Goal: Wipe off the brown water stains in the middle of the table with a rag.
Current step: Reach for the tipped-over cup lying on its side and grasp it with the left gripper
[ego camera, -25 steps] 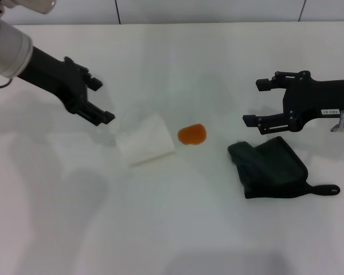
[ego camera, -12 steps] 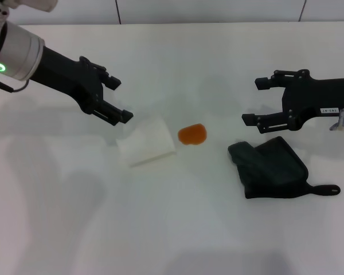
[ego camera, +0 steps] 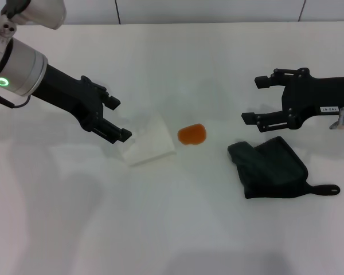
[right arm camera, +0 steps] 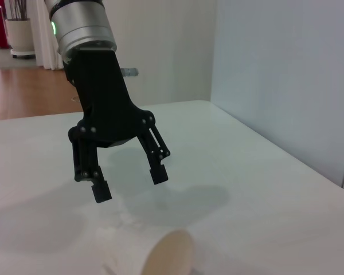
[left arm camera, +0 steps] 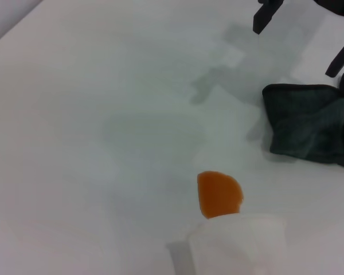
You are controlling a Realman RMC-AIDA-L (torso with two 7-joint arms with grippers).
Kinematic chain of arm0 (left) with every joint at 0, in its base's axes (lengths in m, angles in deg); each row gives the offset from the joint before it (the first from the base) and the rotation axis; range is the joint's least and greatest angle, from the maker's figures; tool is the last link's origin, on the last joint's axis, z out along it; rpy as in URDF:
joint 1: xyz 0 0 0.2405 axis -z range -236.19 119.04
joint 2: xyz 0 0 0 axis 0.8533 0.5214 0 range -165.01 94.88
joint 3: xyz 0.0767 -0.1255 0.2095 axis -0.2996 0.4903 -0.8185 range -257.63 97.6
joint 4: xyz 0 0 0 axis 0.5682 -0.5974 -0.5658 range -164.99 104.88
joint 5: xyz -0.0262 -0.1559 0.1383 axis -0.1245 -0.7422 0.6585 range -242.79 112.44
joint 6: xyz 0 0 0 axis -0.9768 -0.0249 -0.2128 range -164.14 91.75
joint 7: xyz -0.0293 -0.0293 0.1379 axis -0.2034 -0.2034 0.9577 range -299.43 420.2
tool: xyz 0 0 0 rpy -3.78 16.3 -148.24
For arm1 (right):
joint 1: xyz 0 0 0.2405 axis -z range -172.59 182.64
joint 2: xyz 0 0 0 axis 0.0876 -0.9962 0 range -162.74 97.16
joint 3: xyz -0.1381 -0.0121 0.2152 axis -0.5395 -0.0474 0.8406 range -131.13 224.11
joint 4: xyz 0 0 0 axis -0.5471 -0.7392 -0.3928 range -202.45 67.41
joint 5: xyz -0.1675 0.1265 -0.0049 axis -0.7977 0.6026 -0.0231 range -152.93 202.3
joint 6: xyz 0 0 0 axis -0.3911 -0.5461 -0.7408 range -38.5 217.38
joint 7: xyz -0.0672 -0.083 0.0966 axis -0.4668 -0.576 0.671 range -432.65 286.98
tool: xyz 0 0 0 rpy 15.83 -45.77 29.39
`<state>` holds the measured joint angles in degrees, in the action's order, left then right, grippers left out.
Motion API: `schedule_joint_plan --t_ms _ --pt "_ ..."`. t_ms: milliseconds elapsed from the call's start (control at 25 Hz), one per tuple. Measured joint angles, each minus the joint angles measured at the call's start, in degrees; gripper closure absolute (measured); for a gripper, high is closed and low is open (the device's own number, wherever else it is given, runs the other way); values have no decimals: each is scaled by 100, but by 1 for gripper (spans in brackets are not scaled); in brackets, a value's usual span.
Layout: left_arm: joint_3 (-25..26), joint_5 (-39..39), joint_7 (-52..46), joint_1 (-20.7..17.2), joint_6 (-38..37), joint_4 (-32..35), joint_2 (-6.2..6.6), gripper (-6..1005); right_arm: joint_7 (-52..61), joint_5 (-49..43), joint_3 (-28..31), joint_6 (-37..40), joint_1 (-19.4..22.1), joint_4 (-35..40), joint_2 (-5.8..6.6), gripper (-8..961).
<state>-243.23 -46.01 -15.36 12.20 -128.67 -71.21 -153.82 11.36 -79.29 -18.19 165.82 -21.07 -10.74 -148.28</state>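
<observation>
The brown water stains point(ego camera: 192, 134) form one small glossy orange blob in the middle of the white table point(ego camera: 178, 229); the left wrist view shows the same blob point(left arm camera: 219, 193). A dark green-black rag point(ego camera: 269, 167) with a thin loop strap lies to the blob's right, also seen in the left wrist view point(left arm camera: 309, 123). My right gripper point(ego camera: 253, 101) hovers open just behind the rag, touching nothing. On the left, my left gripper point(ego camera: 119, 119) stands open, its fingertips close to a tipped white paper cup point(ego camera: 149, 140). The right wrist view shows that left gripper point(right arm camera: 131, 186) open above the table.
The white paper cup lies on its side just left of the stain, seen as well in the left wrist view point(left arm camera: 238, 243) and the right wrist view point(right arm camera: 166, 258). A wall runs along the table's far edge.
My left gripper has moved right and then down toward the paper cup, staying open. The right gripper, rag, cup and stain have not moved.
</observation>
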Motion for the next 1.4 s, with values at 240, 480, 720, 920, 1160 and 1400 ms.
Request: schedule_joint_plan --t_ms 240,480,720,920,1160,1400 --pt "0 87 -18 21 190 192 -4 141 0 0 0 0 -1 -7 0 83" --pt "-1 172 -85 19 483 546 -6 143 0 0 0 0 -1 -31 0 83" --pt "0 225 -166 -26 528 693 -23 145 0 0 0 1 -1 -35 0 83" --pt "-1 480 -341 24 569 728 -19 146 0 0 -49 2 -1 -28 0 84" --pt "0 845 -590 248 577 678 0 148 0 0 -64 -1 8 -34 0 84" --pt "0 943 -631 345 769 773 -2 150 0 0 -62 -1 22 -36 0 83"
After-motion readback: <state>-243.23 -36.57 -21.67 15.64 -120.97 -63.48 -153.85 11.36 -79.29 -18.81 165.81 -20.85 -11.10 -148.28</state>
